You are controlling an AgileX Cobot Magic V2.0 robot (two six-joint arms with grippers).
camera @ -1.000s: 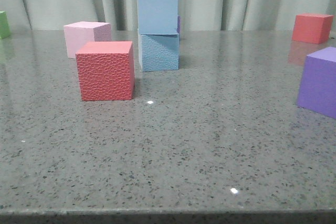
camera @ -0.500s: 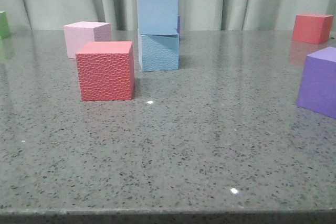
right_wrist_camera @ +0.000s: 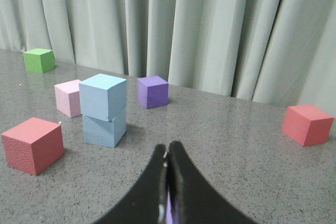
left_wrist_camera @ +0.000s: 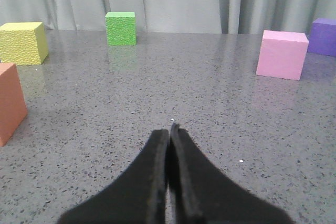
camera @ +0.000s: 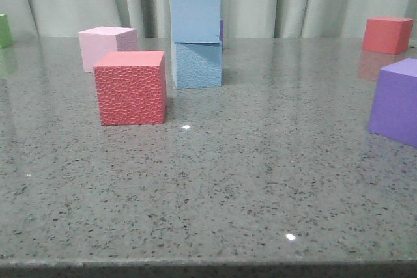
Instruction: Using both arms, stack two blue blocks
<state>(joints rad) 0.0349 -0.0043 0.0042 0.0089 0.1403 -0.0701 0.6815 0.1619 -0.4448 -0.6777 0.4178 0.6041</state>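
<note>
Two sky-blue blocks stand stacked at the back middle of the table. The smooth upper block [camera: 195, 15] rests on the pebbled lower block [camera: 197, 64], turned slightly against it. The stack also shows in the right wrist view, upper block [right_wrist_camera: 103, 96] on lower block [right_wrist_camera: 104, 128]. My right gripper [right_wrist_camera: 168, 148] is shut and empty, well back from the stack, with a purple cube showing between its fingers. My left gripper [left_wrist_camera: 169, 129] is shut and empty over bare table, with no blue block in its view. Neither gripper shows in the front view.
A red pebbled cube [camera: 130, 88] and a pink cube [camera: 104, 47] stand left of the stack, and a small purple cube [right_wrist_camera: 153, 91] behind it. A purple cube [camera: 397, 101] and a red cube [camera: 388, 34] are at right. Green [left_wrist_camera: 121, 28], yellow [left_wrist_camera: 22, 43] and orange [left_wrist_camera: 10, 103] cubes are at far left.
</note>
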